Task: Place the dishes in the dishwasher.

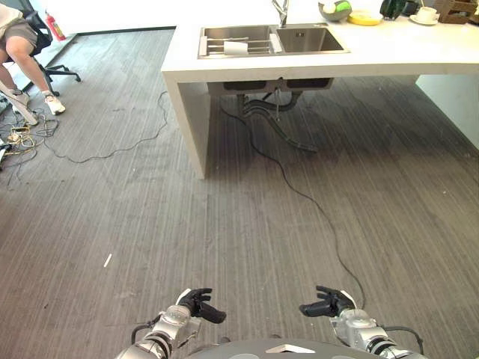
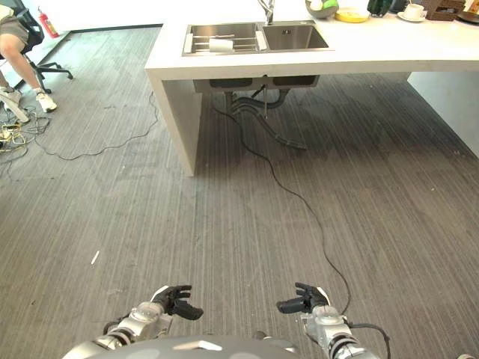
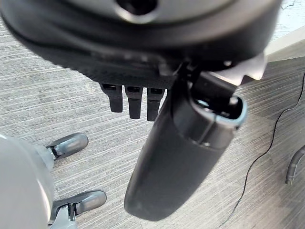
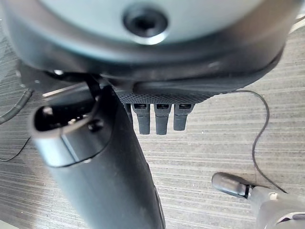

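Observation:
The dishes are far ahead on a white counter (image 1: 389, 56): a grey bowl (image 1: 334, 9) with a green item in it, a yellow plate (image 1: 364, 18) and a white cup on a saucer (image 1: 425, 15). A white cup (image 1: 236, 47) lies on its side in the left basin of the steel sink (image 1: 310, 39). My left hand (image 1: 198, 303) and right hand (image 1: 329, 303) hang low in front of me over the floor, well short of the counter. Both are open with relaxed fingers and hold nothing, as the left wrist view (image 3: 176, 157) and the right wrist view (image 4: 105, 171) confirm.
Grey wood-grain floor lies between me and the counter. Pipes (image 1: 277, 112) hang under the sink. A person (image 1: 22, 52) sits on an office chair at the far left, with tangled cables (image 1: 22, 138) on the floor nearby and a red extinguisher (image 1: 55, 27) behind.

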{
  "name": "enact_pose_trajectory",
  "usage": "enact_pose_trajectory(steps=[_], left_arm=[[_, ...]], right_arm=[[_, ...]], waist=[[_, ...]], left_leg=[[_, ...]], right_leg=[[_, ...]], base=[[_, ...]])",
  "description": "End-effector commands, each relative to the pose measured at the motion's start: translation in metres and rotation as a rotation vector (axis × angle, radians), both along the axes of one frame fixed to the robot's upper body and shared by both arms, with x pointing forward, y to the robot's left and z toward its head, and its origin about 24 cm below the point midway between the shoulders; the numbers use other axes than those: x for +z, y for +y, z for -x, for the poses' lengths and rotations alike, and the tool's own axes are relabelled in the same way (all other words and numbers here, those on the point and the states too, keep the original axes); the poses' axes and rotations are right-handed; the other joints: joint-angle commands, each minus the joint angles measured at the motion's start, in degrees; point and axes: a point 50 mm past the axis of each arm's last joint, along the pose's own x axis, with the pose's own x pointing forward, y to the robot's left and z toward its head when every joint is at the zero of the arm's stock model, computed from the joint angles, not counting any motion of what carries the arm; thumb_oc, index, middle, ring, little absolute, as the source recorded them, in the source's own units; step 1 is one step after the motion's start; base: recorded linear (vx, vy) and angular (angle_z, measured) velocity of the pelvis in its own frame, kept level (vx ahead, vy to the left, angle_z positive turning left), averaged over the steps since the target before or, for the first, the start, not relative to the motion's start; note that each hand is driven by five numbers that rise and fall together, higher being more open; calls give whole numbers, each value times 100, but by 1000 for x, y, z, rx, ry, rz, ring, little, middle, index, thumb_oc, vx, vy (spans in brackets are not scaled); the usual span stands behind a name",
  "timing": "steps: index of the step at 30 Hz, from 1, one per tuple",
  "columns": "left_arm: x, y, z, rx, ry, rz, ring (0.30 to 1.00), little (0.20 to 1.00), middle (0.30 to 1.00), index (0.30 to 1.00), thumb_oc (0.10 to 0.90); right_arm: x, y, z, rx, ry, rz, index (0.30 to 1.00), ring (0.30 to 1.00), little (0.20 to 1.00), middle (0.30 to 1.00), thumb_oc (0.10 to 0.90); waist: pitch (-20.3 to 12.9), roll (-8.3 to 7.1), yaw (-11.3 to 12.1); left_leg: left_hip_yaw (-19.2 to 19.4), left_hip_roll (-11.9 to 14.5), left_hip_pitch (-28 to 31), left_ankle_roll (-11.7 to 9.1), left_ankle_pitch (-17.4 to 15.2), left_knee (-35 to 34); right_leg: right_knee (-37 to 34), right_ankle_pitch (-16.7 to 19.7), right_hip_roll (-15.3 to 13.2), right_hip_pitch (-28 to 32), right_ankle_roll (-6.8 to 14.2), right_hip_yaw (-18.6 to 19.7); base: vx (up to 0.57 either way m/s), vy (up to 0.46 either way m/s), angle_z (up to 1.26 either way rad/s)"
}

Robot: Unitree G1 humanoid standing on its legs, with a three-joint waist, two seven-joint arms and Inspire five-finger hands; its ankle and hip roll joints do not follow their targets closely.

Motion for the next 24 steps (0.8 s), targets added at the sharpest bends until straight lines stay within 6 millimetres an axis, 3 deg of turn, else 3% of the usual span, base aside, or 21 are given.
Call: enact_pose_trajectory(steps=[1,5,8,11,14,16,19,24], left_arm=[[14,3,-32,-71,-115,-56,900,900,900,900,800],[17,11,-35,-64,-143,-99,900,900,900,900,800],[13,14,-25,-26,-120,-90,900,900,900,900,800],[-1,14,6,11,7,-77,900,900,900,900,800],[-5,14,14,16,40,-73,900,900,900,900,800],[-12,11,37,-45,133,-89,900,900,900,900,800],[-17,15,59,17,214,-78,900,900,900,900,800],[-18,16,64,31,227,-62,900,900,900,900,800]], right_arm=[[13,-15,-23,16,-92,55,900,900,900,900,800],[12,-17,-20,-15,-99,49,900,900,900,900,800],[10,-20,-13,-37,-82,55,900,900,900,900,800],[0,-22,11,-79,14,45,900,900,900,900,800],[-3,-20,17,-71,46,38,900,900,900,900,800],[-9,-12,27,-42,96,21,900,900,900,900,800],[-13,-7,36,-52,133,-8,900,900,900,900,800],[-14,-3,39,-36,151,-29,900,900,900,900,800]], waist=[[-81,-90,62],[-77,-112,105],[-79,-135,130],[-107,-157,114],[-106,-152,105],[-92,-143,47],[-67,-126,-28],[29,-63,-166]], left_leg=[[139,175,4,-292,-355,13],[100,182,-41,-305,-319,13],[63,181,-105,-315,-289,13],[45,196,-138,-330,-272,13],[50,200,-134,-333,-279,13],[102,211,-108,-334,-301,13],[188,226,-104,-338,-313,13],[251,238,-168,-347,-294,13]], right_leg=[[52,-67,-597,-65,968,17],[52,-60,-606,-79,959,-28],[55,-55,-610,-113,945,-61],[52,-56,-598,-149,922,-75],[52,-60,-596,-152,918,-67],[52,-59,-589,-170,914,-4],[52,-51,-583,-224,911,84],[52,-25,-560,-339,900,244]], base=[[0,0,0],[-23,-18,6],[-14,-23,6],[11,-32,10],[10,-18,7],[5,-12,-2],[-3,-9,-14],[-3,-1,-17]])
